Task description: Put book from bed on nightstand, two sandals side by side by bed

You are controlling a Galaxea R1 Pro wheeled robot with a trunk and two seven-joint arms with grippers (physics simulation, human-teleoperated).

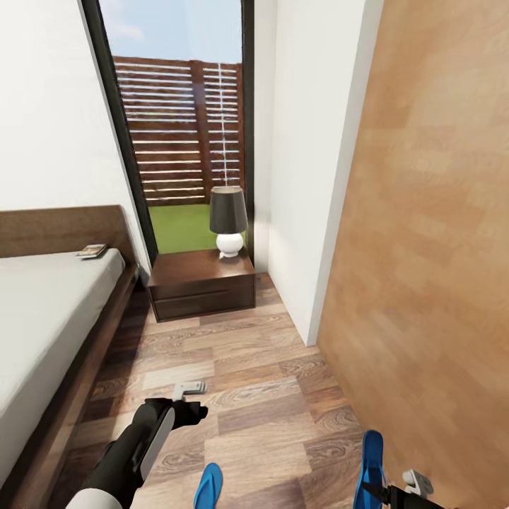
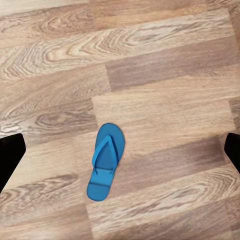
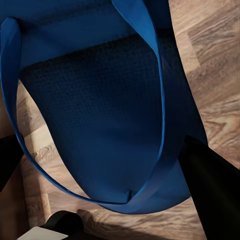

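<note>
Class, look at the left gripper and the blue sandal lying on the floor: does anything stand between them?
Nothing visible does. The left gripper hangs open above bare wood floor, and the sandal lies flat in plain sight between its fingertips in the left wrist view.

We see the bed (image 1: 49, 318) along our left, with the book (image 1: 92, 250) on its mattress near the headboard, and the nightstand (image 1: 202, 281) just right of the bed's head, a lamp (image 1: 228, 220) on its top before the window (image 1: 180, 127). One sandal (image 1: 208, 486) lies on the floor (image 1: 261, 382) ahead of us; the other sandal (image 1: 371, 466) is to its right, near the wooden panel (image 1: 431, 247).
</note>
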